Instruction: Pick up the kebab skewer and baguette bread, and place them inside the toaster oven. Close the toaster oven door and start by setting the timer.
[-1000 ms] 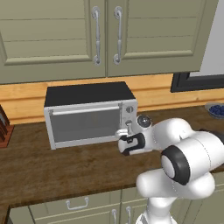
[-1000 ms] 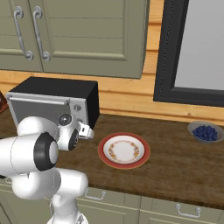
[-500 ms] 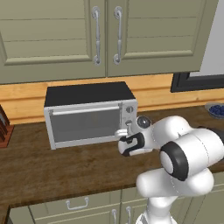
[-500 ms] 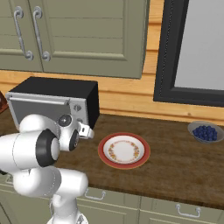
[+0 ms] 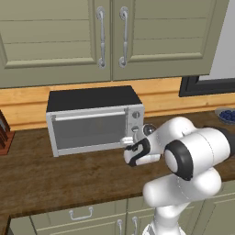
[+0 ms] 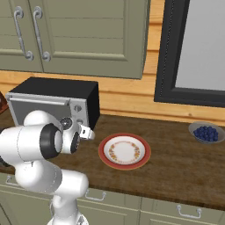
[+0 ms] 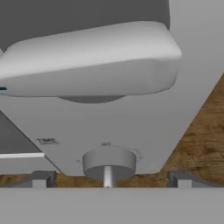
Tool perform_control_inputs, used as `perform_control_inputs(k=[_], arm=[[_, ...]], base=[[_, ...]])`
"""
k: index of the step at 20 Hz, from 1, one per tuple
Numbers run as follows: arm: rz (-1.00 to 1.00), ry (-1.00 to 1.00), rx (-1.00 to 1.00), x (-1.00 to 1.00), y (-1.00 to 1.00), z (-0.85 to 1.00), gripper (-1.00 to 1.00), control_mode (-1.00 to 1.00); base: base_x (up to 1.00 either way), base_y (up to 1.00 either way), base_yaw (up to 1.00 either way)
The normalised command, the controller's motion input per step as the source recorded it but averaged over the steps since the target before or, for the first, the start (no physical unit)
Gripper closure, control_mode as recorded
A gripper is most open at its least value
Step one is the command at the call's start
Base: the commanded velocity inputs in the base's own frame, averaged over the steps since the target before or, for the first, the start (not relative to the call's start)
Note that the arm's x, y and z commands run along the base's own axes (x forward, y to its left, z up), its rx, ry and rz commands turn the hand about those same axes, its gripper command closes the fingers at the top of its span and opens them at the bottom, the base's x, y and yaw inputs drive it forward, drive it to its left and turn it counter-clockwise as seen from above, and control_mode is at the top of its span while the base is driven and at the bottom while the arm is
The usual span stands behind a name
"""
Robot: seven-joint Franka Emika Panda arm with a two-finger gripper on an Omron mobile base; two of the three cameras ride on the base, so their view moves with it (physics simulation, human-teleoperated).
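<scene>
At the far left of the left base view we see a dark brown object [image 5: 3, 133] that stands on the wooden bench [image 5: 55, 176], cut by the edge of the picture, so we cannot tell what it is. To the right of it stands the toaster oven [image 5: 94, 119], silver with a black top, against the wooden back wall and under the green wall cabinets [image 5: 110, 36]. The toaster oven door [image 5: 87, 129] is shut and upright, with its silver bar handle [image 5: 89, 115] along the upper edge, and through the grey glass we cannot make out anything inside. On the right side of the oven front there is a column of round knobs [image 5: 136, 121]. The end effector [image 5: 127, 140] is just in front of the lower part of this column, at the right lower corner of the oven. In the hand view its two small fingertips [image 7: 40, 179] are spread wide and hold nothing, and between them, very close, we see a round knob [image 7: 109, 162] with a small ridge, while a larger grey rounded part [image 7: 92, 59] is above it. Further right, in the right base view, a white plate with a red rim [image 6: 125, 150] lies on the bench, near the oven but apart from it. Well apart to the right stands a small bowl of blueberries [image 6: 205, 132].
</scene>
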Motion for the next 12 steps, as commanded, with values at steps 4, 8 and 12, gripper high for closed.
perform_control_inputs(k=[4, 8, 12], arm=[[0.0, -0.06, 0.0, 0.0, 0.0, -0.02, -1.0, -1.0], [0.0, -0.03, 0.0, 0.0, 0.0, -0.04, -1.0, -1.0], [0.0, 0.0, 0.0, 0.0, 0.0, -0.13, -1.0, -1.0]], base=[[0.0, 0.0, 0.0], [0.0, 0.0, 0.0], [0.0, 0.0, 0.0]])
